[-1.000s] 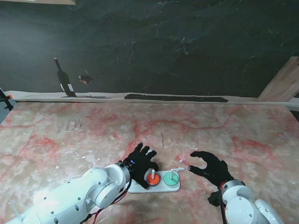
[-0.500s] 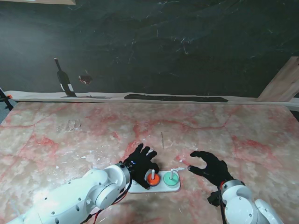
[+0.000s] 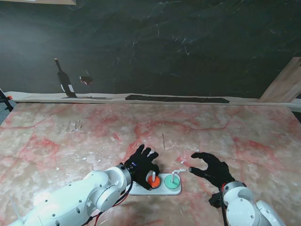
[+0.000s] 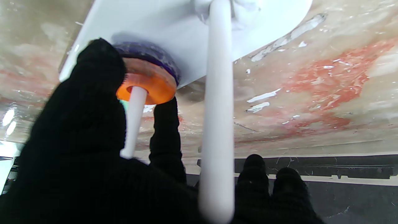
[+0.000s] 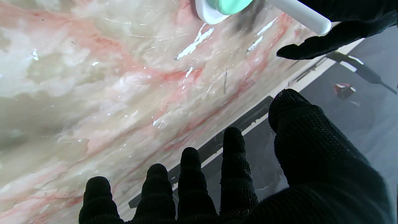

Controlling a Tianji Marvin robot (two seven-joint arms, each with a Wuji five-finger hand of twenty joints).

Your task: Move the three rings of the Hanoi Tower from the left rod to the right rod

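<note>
The white tower base [image 3: 136, 190] lies close in front of me. An orange ring [image 3: 153, 179] sits on its middle rod, a green ring [image 3: 171, 183] on the right rod. My left hand [image 3: 141, 162] covers the base's left end, its thumb and a finger open around the orange ring [image 4: 152, 85]. That ring tilts over a purple ring [image 4: 155, 54] beneath it. The left rod [image 4: 217, 109] stands bare. My right hand [image 3: 211, 168] hovers open just right of the base, its thumb near the right rod's tip [image 5: 301, 14] above the green ring [image 5: 231, 4].
Pink-veined marble table [image 3: 225, 132] stretches away from the base. A dark bottle [image 3: 62, 79] stands at the far left edge, a dark strip [image 3: 176, 99] lies along the far edge, and a wooden board [image 3: 284, 84] leans at the far right.
Almost nothing has moved. The orange ring has shifted very slightly on the middle rod under my left fingers. The right hand holds its place.
</note>
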